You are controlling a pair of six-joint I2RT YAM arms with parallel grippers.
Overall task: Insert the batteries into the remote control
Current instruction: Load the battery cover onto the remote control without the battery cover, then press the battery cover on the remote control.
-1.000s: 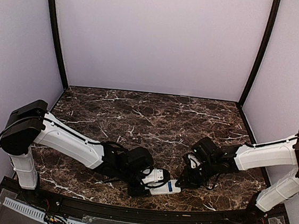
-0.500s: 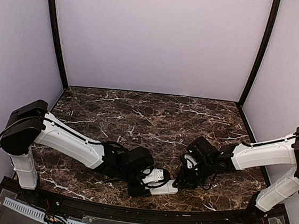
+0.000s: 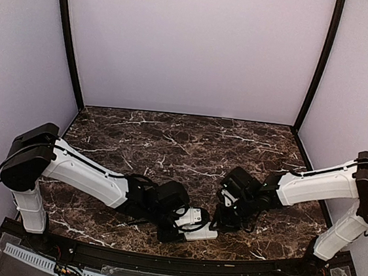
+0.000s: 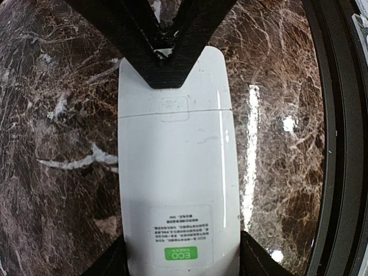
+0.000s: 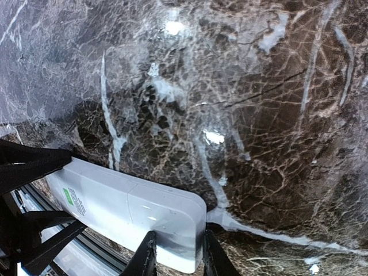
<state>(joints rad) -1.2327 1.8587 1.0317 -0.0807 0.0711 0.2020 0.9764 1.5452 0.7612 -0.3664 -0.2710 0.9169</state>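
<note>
Dark marble tabletop (image 3: 170,143). One remote control (image 4: 178,190), label up, pinched between left fingers (image 4: 112,261); right fingers (image 5: 148,253) partly open, tips on its far end.

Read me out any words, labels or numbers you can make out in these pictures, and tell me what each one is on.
"ECO": white letters on the green patch on the back of the remote control, left wrist view; the smaller characters after it are too blurred to read.
Grey small print above that patch: too small to read.
In the right wrist view the patch shows again, unreadable.
No other text is visible.
</note>
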